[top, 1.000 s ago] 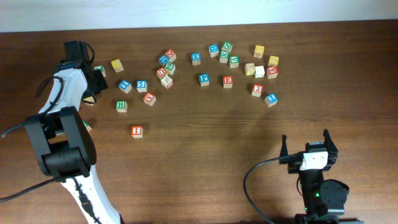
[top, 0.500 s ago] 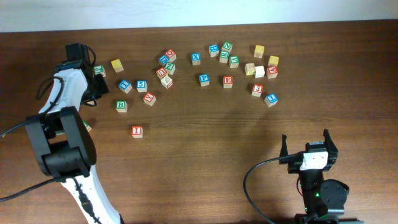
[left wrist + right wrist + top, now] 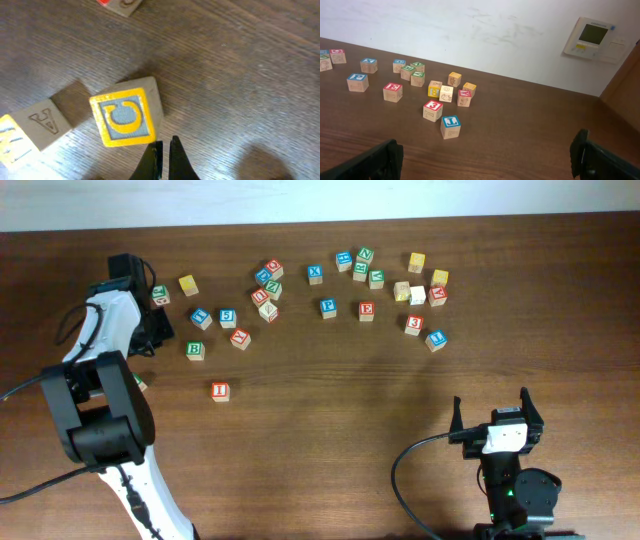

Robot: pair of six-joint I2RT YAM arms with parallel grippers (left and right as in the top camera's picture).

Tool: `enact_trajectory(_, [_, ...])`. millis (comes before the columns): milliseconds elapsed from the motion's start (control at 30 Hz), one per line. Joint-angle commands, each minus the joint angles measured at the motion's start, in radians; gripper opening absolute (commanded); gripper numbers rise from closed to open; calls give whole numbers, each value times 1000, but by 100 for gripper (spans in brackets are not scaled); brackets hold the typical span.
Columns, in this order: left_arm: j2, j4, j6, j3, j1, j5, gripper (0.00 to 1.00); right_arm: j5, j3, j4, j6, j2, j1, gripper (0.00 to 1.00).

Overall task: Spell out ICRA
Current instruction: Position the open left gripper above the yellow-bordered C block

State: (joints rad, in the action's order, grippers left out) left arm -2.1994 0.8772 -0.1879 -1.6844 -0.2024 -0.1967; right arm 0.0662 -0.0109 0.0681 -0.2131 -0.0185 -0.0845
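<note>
Although the "I" cube [image 3: 220, 391] stands alone below the scattered cubes [image 3: 328, 307], three letters are left to place: left gripper [image 3: 164, 155] clenched empty beside the yellow C cube [image 3: 125, 117], right gripper [image 3: 491, 410] spread wide.

Overhead: high, steeply down, whole tabletop [image 3: 330, 420]. Left wrist: very near, steeply down, ahead of jaws. Right wrist: low, forward between jaws; blocks [image 3: 433, 110] beyond shared with overhead.

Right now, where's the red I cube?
Overhead view: the red I cube sits alone on the left half of the table, on the robot's side of the main scatter of cubes, with the green B cube its closest neighbour.
</note>
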Motion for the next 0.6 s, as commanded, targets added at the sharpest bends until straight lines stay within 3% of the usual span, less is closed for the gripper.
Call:
enact_trajectory(0, [-13, 16, -5, 8, -3, -40, 0, 9, 5, 4, 4, 6, 0, 98])
enact_trajectory(167, [-13, 33, -6, 8, -3, -23, 0, 9, 5, 4, 4, 6, 0, 98])
enact_trajectory(333, [-13, 22, -6, 8, -3, 146, 0, 9, 5, 4, 4, 6, 0, 99])
enact_trajectory(567, [-13, -97, -5, 8, -3, 141, 1, 9, 5, 4, 4, 6, 0, 98])
